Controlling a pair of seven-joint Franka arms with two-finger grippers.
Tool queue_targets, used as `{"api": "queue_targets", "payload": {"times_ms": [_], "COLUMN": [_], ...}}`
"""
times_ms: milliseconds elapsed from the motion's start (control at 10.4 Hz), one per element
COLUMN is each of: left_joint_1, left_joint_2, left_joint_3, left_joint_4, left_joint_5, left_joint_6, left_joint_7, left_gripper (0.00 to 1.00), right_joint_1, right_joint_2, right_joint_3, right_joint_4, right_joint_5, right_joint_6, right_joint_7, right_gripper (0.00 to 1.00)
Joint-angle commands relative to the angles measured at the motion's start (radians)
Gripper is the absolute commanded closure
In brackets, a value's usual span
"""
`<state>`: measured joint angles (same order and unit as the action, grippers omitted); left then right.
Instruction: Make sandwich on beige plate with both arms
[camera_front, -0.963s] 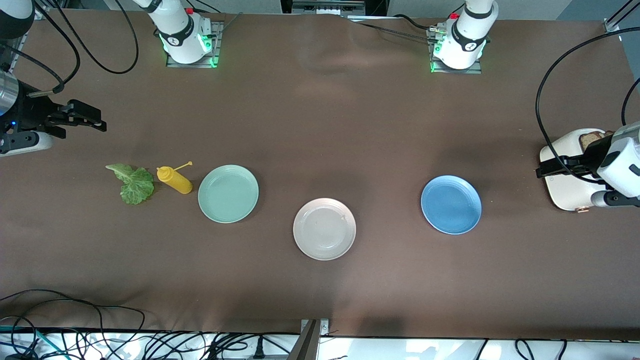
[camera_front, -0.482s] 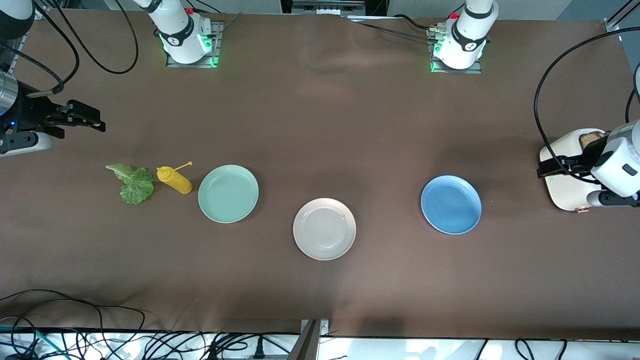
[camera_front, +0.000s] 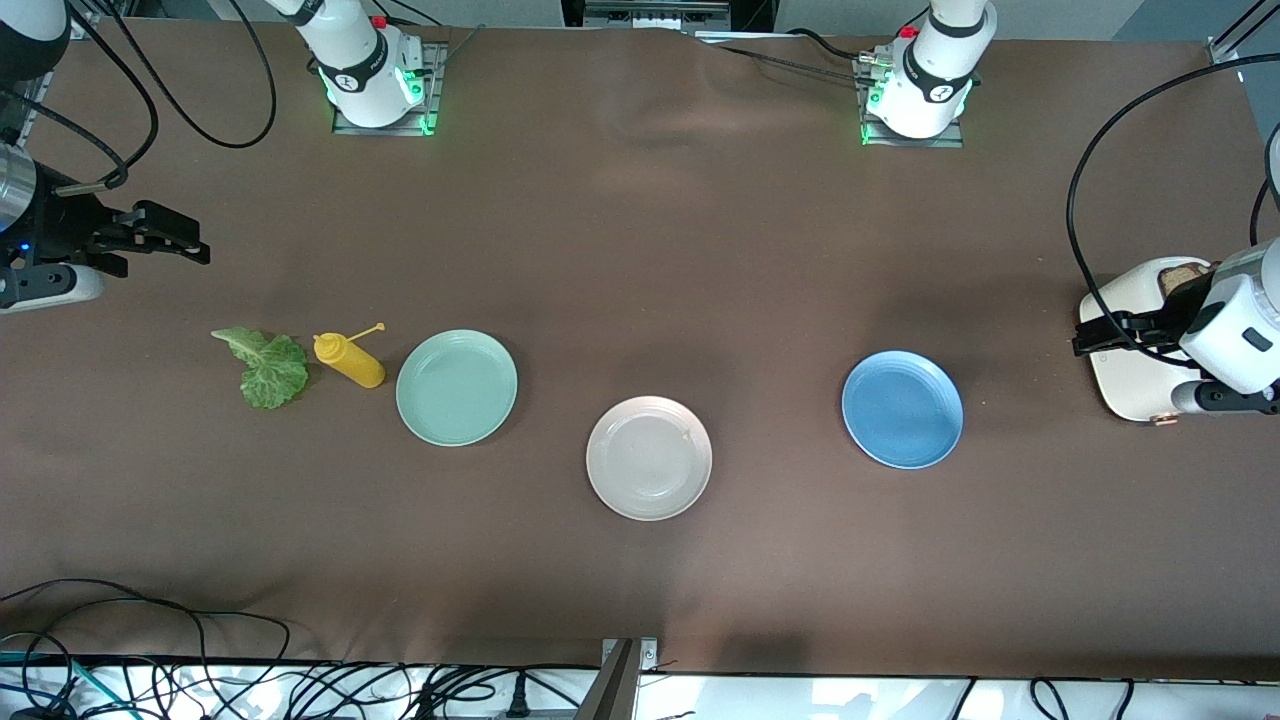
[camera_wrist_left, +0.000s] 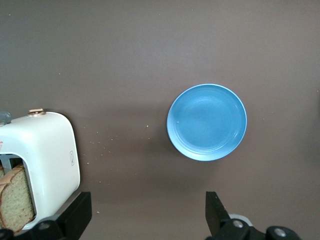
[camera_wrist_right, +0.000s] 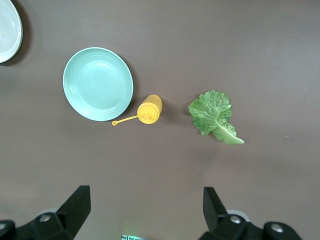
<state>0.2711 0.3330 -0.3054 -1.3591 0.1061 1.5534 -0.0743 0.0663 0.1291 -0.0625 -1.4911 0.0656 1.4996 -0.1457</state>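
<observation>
At mid-table, nearest the front camera: beige plate (camera_front: 649, 458) bare, nothing assembled yet.

Over the toaster (camera_front: 1130, 350) at the left arm's end: left gripper (camera_front: 1090, 338) spread wide, holding nothing, bread slices (camera_wrist_left: 15, 200) upright in the slot. Over bare cloth at the right arm's end: right gripper (camera_front: 180, 238) likewise spread and empty, lettuce leaf (camera_front: 268, 366) flat on the table beside the yellow squeeze bottle (camera_front: 350, 360), next to the mint green plate (camera_front: 457, 387). Blue plate (camera_front: 902, 409) between toaster and beige plate. Likely best: straight descent onto one slice, fingers either side of its flat faces, gentle squeeze, vertical lift clear of the slot. No legible brand or lettering anywhere.
</observation>
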Motion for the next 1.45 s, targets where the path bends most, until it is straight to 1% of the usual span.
{"api": "queue_targets", "payload": {"times_ms": [0, 1060, 1349], "left_joint_1": [0.000, 0.000, 0.020], "left_joint_2": [-0.009, -0.008, -0.008], "left_joint_3": [-0.001, -0.001, 0.006], "left_joint_4": [-0.008, -0.008, -0.006], "left_joint_5": [0.017, 0.017, 0.018], "left_joint_6": [-0.001, -0.001, -0.001], "left_joint_7": [0.016, 0.011, 0.016], "left_gripper": [0.00, 0.00, 0.00], "right_joint_1": [-0.002, -0.002, -0.002], "right_joint_2": [-0.002, -0.002, -0.002], "right_joint_3": [0.003, 0.003, 0.003], "right_joint_4": [0.000, 0.000, 0.000], "right_joint_5": [-0.010, -0.010, -0.010], "right_joint_6": [0.002, 0.002, 0.002], "right_joint_7": [0.014, 0.014, 0.014], "right_gripper": [0.00, 0.00, 0.00]}}
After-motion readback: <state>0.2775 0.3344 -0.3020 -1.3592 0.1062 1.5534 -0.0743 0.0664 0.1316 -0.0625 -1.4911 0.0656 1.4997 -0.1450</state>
